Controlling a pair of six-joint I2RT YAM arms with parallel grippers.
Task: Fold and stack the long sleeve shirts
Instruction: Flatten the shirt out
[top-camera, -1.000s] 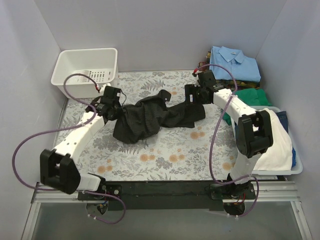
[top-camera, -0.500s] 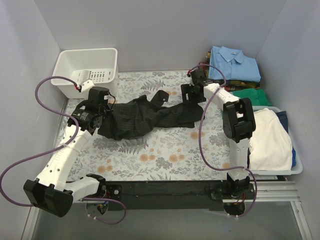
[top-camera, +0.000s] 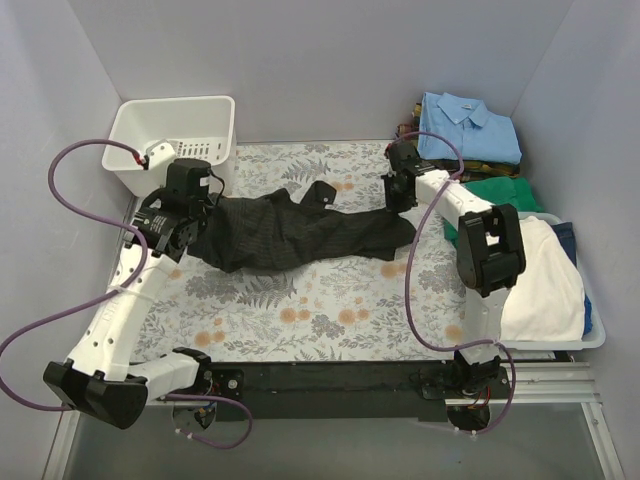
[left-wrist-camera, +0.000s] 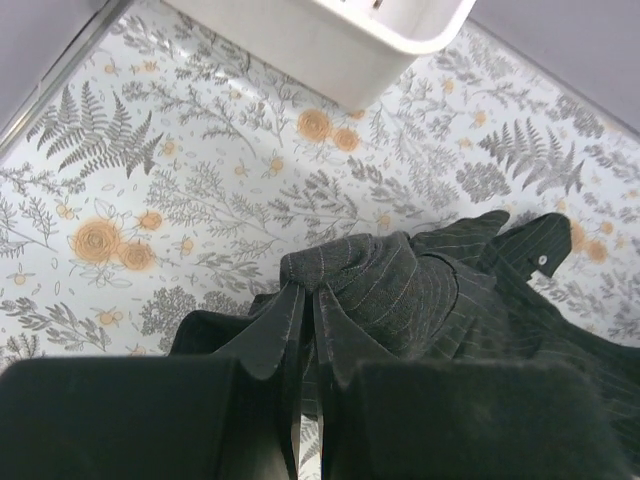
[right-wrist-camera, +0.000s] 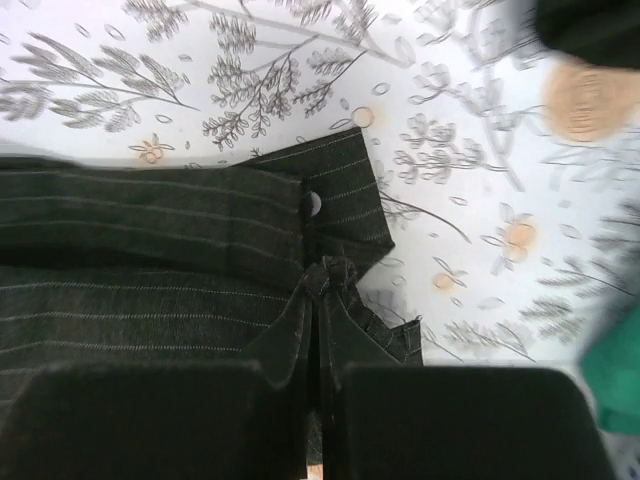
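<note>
I see the black striped shirt (top-camera: 300, 232) stretched out long on the flowery bench (top-camera: 330, 310), just beside the white basket (top-camera: 170, 103) | my left claw (left-wrist-camera: 305, 300) pinches tight on the shirt end nearest the basket | my right claw (right-wrist-camera: 322, 275) pinches tight on the end far from the basket, by a pale button (right-wrist-camera: 314, 204) | a folded blue shirt (top-camera: 468, 125) lies well away from the basket

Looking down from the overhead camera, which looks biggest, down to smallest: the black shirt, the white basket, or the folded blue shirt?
Largest, too close to rank: black shirt and white basket; the shirt stretches longer, the basket is wider.
Smallest: folded blue shirt.
</note>
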